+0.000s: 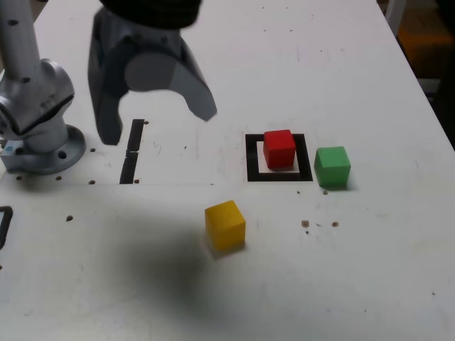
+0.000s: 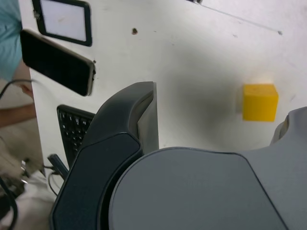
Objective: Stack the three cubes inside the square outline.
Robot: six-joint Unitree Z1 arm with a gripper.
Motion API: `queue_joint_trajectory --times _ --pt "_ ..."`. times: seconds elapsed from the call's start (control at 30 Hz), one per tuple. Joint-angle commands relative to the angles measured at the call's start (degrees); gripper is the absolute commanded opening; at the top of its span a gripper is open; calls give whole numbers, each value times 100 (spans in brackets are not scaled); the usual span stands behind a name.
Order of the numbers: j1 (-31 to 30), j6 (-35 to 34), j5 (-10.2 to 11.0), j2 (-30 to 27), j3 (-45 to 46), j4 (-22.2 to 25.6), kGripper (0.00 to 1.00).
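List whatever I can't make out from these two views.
- Red cube's underside: hidden in the exterior view by the cube itself.
- Hand's upper part: cut off by the exterior view's top edge.
- Keyboard: partly behind the hand, wrist view.
- Person's head: beyond the wrist view's edge.

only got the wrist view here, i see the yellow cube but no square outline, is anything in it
Observer: Yes. In the exterior view the red cube sits inside the square outline.
Operator: and the green one, can't see it either
Observer: The green cube is on the table just outside the outline, on the exterior view's right of it.
Operator: so nothing on top of red yet
Observer: Right, the red cube's top is bare; the yellow cube lies on the table too, away from the outline.
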Motion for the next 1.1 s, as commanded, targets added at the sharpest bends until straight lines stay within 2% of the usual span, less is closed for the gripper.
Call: queue_joint_trajectory --times 0.0,0.13,0.3,0.53,1.07 --pt "-26 210 50 93 -52 7 89" --pt "-44 661 92 218 10 -210 89" --pt "-57 1027 -21 423 147 -701 89" --pt "-71 1078 -191 720 249 -948 88" --pt "-14 1221 -208 1301 247 -1468 88"
